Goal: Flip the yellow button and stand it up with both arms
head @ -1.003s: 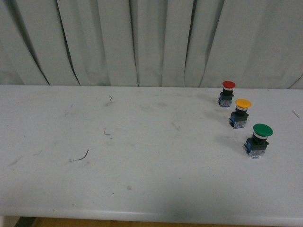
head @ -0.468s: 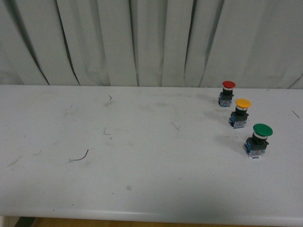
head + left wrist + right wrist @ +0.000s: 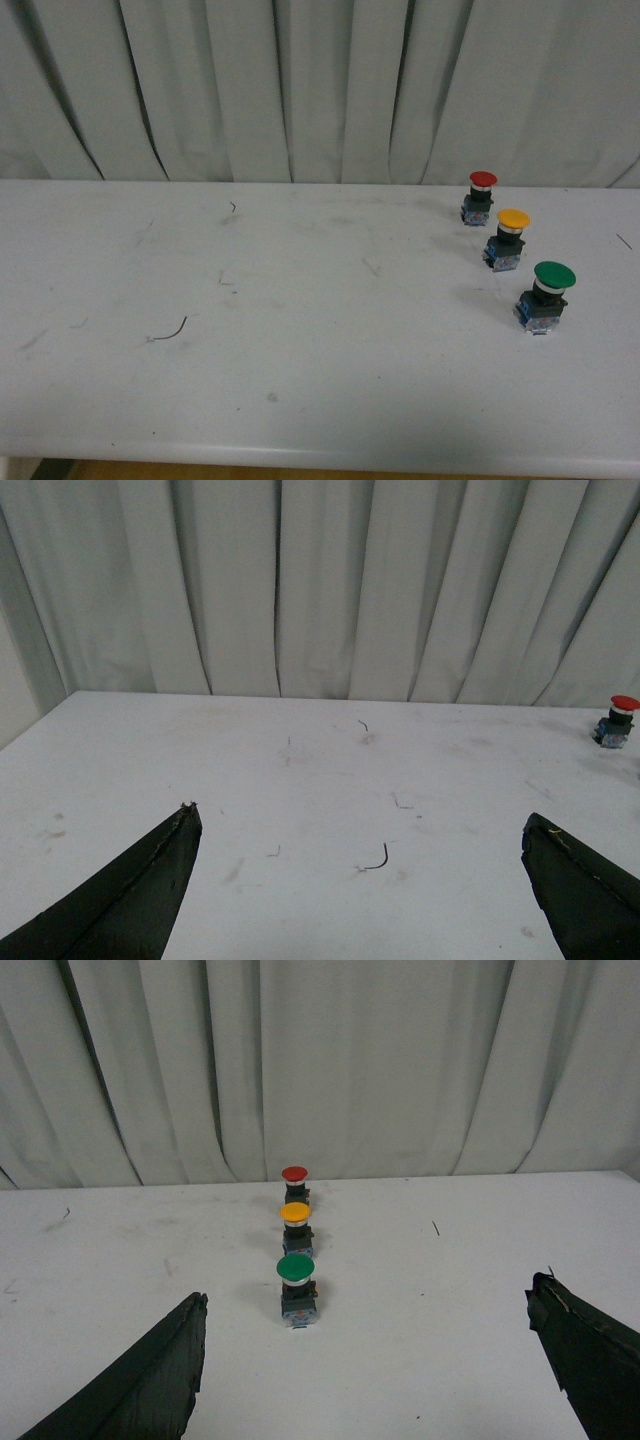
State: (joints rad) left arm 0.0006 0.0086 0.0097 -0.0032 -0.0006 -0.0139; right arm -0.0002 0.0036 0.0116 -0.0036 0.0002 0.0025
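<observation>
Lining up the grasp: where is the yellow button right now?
Front view: the yellow button stands cap-up on the table's far right, middle of a row, between the red button behind and green button in front.

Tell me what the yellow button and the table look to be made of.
Yellow button: the cap looks like smooth matte plastic, evenly coloured with no glare; a pale band under it could be metal, though it is too small to tell; the dark body and blue base look like moulded plastic. Table: a hard white top, perhaps laminate or painted board, dull and scuffed with marks.
</observation>
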